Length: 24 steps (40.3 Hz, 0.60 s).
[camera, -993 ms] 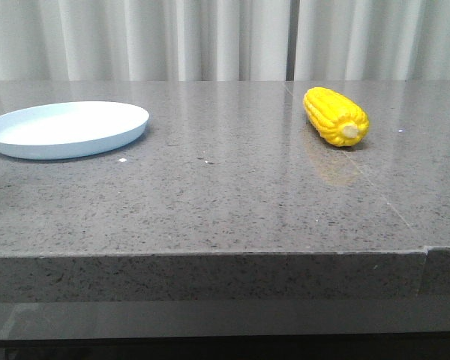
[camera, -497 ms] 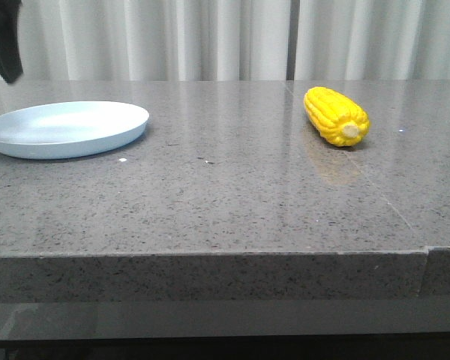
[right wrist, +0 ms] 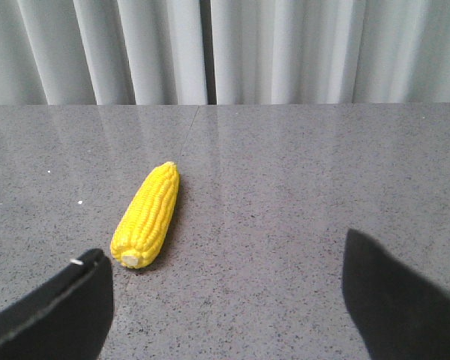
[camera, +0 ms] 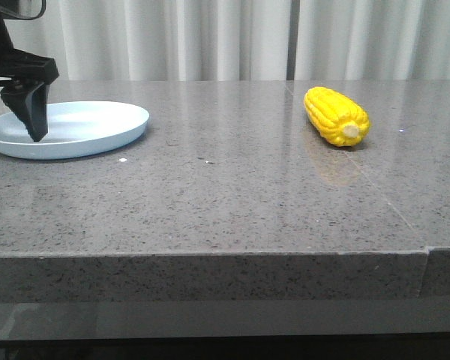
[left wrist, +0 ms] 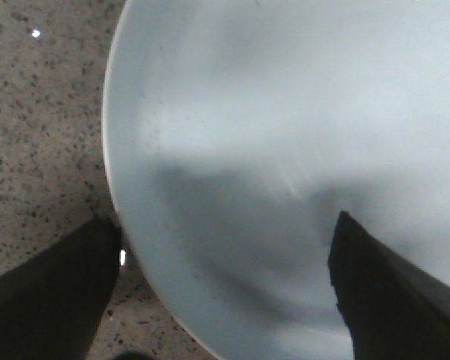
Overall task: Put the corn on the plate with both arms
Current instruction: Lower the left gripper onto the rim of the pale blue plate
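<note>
The yellow corn (camera: 335, 116) lies on the grey table at the right, its pale stub end toward the front. The pale blue plate (camera: 97, 124) sits at the far left and holds nothing. My left gripper (camera: 31, 124) hangs just over the plate's left part. In the left wrist view the left gripper (left wrist: 225, 285) is open and empty, with one finger over the plate (left wrist: 285, 112) and the other outside its rim. My right gripper (right wrist: 225, 300) shows only in the right wrist view. It is open and empty, and the corn (right wrist: 147, 215) lies ahead of it near one finger.
The grey speckled stone table (camera: 225, 195) has its front edge close to the camera and a thin seam (camera: 375, 180) running past the corn. White curtains (camera: 225, 37) hang behind the table.
My left arm has come down from the upper left corner to just above the plate's left part. The corn and the plate have not moved.
</note>
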Available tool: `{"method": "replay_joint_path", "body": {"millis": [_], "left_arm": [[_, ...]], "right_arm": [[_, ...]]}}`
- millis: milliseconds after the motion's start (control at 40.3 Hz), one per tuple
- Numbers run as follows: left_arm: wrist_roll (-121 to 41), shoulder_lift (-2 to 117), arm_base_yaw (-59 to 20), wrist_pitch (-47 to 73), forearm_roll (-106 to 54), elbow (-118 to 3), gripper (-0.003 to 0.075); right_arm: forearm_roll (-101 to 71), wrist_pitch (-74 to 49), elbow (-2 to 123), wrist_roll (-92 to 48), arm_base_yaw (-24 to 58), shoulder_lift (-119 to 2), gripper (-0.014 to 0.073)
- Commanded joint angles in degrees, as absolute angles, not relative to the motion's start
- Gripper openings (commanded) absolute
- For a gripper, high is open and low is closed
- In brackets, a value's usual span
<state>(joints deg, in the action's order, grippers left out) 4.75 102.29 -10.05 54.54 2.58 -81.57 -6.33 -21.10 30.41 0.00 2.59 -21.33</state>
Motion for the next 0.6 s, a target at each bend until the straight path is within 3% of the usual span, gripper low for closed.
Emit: {"method": "replay_joint_path", "body": {"millis": [0,323,571], "left_arm": [[5.3,100.6,-10.4,52.7,1.9,-83.4,0.0462],[5.3,102.8,-10.4,52.3,0.6,-83.6,0.0320],[5.3,102.7,-10.4,52.2,0.6,-84.1,-0.0013]], "right_arm": [[-6.7,-17.0,32.3,-0.6,2.3,-22.0,0.0645],[-6.7,-17.0,32.3,-0.6,2.3,-22.0,0.0645],[-6.7,-17.0,32.3,-0.6,2.3,-22.0,0.0645]]}}
